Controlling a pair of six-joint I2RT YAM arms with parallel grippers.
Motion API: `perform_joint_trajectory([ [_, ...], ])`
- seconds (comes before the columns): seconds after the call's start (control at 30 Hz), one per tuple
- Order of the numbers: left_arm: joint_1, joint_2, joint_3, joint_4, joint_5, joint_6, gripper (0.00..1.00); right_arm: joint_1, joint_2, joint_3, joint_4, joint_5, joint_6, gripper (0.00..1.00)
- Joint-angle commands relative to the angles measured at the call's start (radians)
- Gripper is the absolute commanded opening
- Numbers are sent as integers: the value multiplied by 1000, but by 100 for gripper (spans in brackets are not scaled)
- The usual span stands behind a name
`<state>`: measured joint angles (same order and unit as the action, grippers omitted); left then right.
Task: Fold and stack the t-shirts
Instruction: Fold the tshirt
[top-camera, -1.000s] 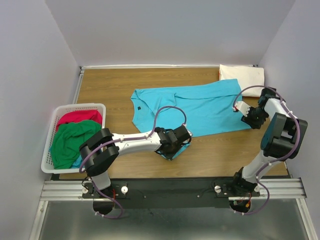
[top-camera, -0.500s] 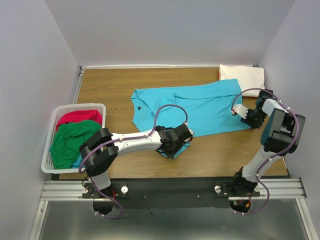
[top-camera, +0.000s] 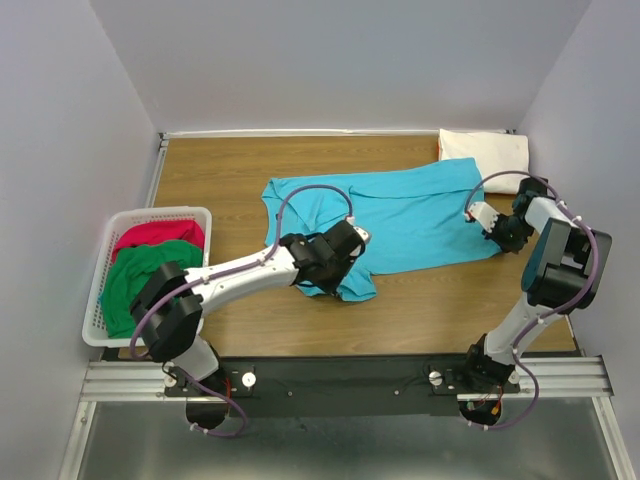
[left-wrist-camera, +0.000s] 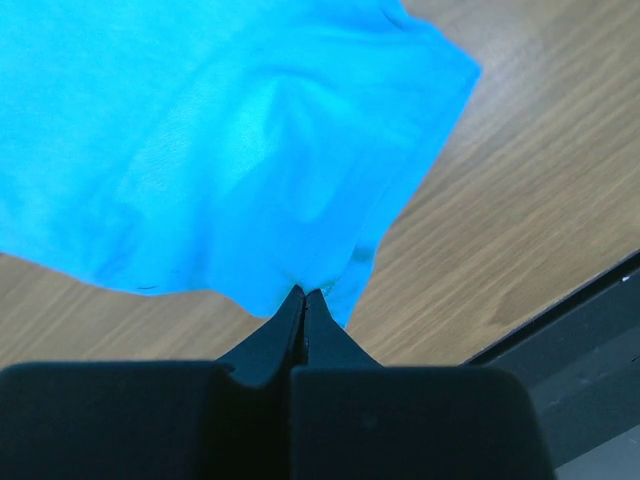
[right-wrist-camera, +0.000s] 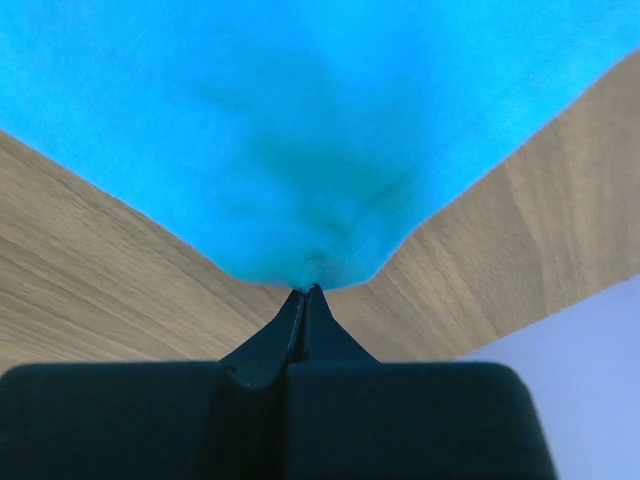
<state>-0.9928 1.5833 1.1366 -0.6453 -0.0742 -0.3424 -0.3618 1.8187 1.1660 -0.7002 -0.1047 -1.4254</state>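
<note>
A turquoise t-shirt (top-camera: 410, 215) lies spread across the middle of the table. My left gripper (top-camera: 343, 250) is shut on its near edge (left-wrist-camera: 300, 285) and holds that edge lifted over the shirt's front part. My right gripper (top-camera: 497, 232) is shut on the shirt's right corner (right-wrist-camera: 312, 268) near the table's right edge. A folded cream-white t-shirt (top-camera: 485, 153) lies at the back right corner. A red t-shirt (top-camera: 155, 236) and a green t-shirt (top-camera: 145, 283) lie in the white basket (top-camera: 150, 214) at the left.
The white lattice basket stands at the table's left edge. The wooden table (top-camera: 220, 170) is bare at the back left. A black rail (top-camera: 340, 375) runs along the near edge.
My left gripper has moved back and up, carrying the turquoise shirt's near edge with it. My right gripper has shifted only slightly at the shirt's right corner.
</note>
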Motion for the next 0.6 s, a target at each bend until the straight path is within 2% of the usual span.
perform_joint_trajectory([
  [0.0,61,-71,25,-13,-4,34,0,-3,-52,52,1,-76,89,0],
  [0.27,158,-86,104,-4,11,100,0,-3,-36,152,-22,-190,241,0],
  [0.57,262,-48,264,-2,11,166,0,-3,20,259,-24,-222,365,0],
])
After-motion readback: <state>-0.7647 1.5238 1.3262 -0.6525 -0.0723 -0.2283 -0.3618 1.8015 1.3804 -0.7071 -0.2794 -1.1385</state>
